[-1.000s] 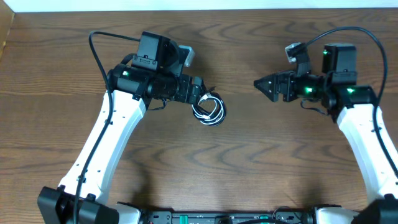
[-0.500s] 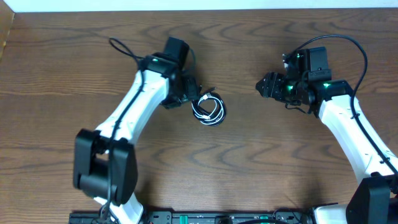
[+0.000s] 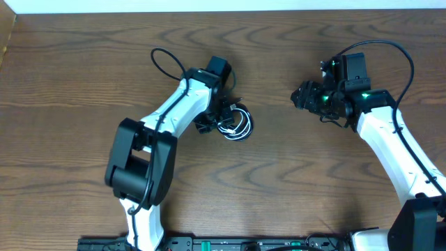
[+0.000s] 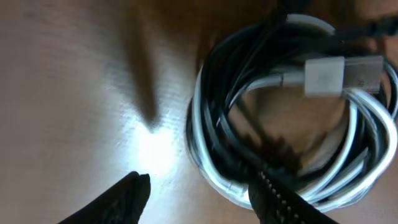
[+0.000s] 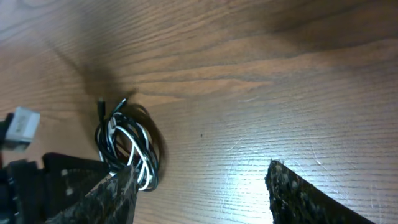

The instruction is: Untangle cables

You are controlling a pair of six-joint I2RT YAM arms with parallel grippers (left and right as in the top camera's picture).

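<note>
The black and white cables (image 3: 235,123) lie coiled together in one small bundle on the wooden table, near the middle. In the left wrist view the bundle (image 4: 286,106) fills the right half, with a white plug on top. My left gripper (image 3: 216,120) is open, low over the table; one finger lies on the bundle's left edge, the other on bare wood (image 4: 199,190). My right gripper (image 3: 298,96) is open and empty, well to the right of the bundle. In the right wrist view the bundle (image 5: 129,149) lies at the left, ahead of the open fingers (image 5: 199,193).
The left arm's thick black wire (image 3: 164,63) loops above the table behind the left wrist. The table's far edge (image 3: 223,10) runs along the top of the overhead view.
My left arm has swung right and lowered its gripper onto the bundle's left edge. The right arm shifted a little and turned. The bundle has not moved.
</note>
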